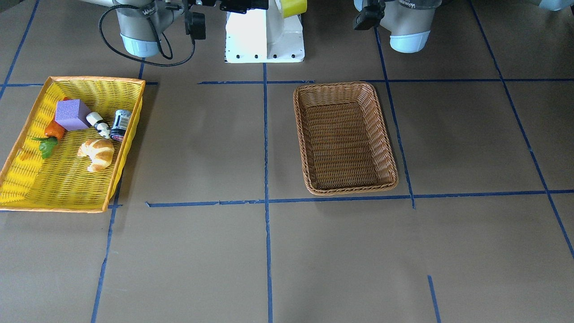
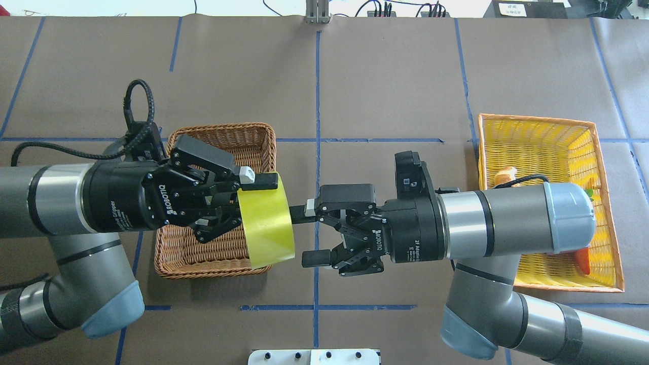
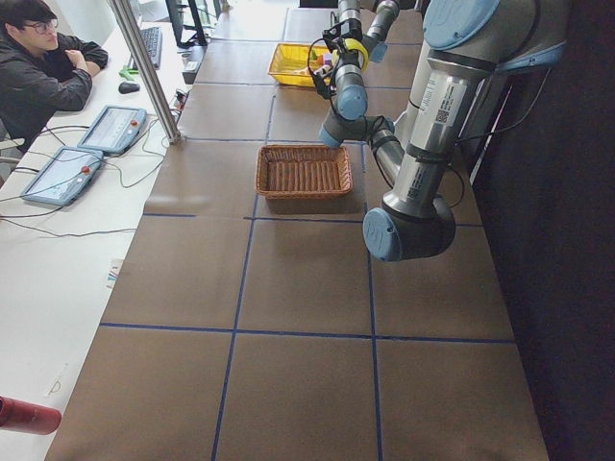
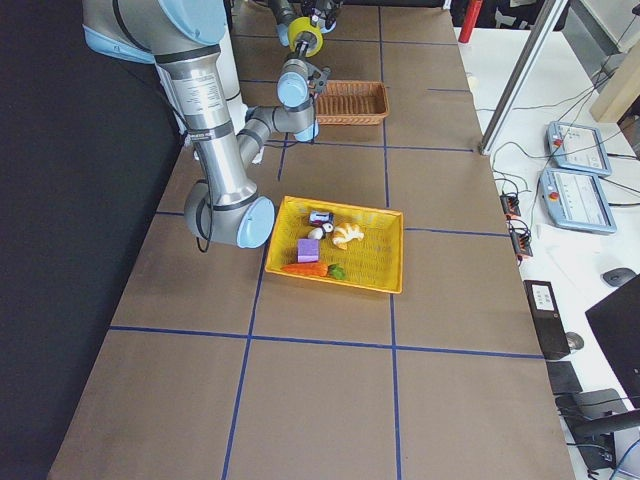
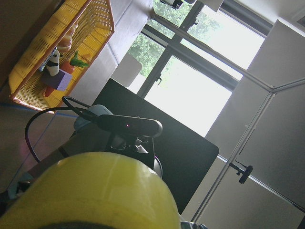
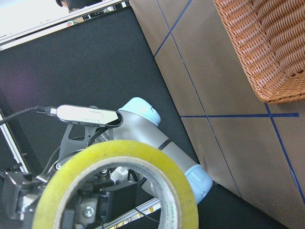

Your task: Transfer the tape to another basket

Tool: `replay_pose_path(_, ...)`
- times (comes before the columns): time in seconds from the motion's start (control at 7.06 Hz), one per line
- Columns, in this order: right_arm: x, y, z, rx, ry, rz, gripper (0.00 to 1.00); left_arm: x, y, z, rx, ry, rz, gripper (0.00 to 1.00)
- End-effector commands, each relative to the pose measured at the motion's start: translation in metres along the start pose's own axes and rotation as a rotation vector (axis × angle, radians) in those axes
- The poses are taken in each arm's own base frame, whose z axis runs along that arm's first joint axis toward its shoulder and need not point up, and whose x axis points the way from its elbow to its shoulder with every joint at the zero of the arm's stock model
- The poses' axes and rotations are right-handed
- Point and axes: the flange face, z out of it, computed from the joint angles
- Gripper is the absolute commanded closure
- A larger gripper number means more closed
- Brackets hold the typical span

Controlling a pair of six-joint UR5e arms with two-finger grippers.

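Note:
The yellow-green tape (image 2: 266, 223) hangs in the air over the near right corner of the brown wicker basket (image 2: 218, 134). My left gripper (image 2: 251, 197) is shut on the roll's wall. In the right wrist view, one of its fingers sits inside the core of the tape (image 6: 176, 191). My right gripper (image 2: 307, 234) is open just right of the roll, its fingers spread and level with it. The tape also shows at the top edge of the front view (image 1: 293, 6) and fills the bottom of the left wrist view (image 5: 95, 191). The brown basket (image 1: 341, 85) is empty.
The yellow plastic basket (image 1: 96, 80) stands on the robot's right side. It holds a croissant (image 1: 97, 153), a purple block (image 1: 71, 114), a carrot (image 1: 54, 130), a dark bottle (image 1: 121, 124) and a small figurine (image 1: 99, 124). An operator (image 3: 43, 67) sits beyond the table's far edge.

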Motion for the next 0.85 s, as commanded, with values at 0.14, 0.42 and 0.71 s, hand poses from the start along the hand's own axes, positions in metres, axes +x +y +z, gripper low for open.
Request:
replay_pose_path(0.14,-0.018,-0.049,-0.044,0.091,0.099,-0.136,0.00,0.028,-0.041,-0.039,0.085,-0.173,0.033,1.00)
replay_pose_path(0.42,-0.053,-0.109,-0.093,0.211,0.358,-0.238,0.00,0.036,-0.058,-0.035,0.148,-0.374,0.023,1.00)
replay_pose_path(0.71,-0.074,-0.159,-0.134,0.351,0.567,-0.341,0.00,0.025,-0.081,-0.026,0.225,-0.558,0.105,1.00)
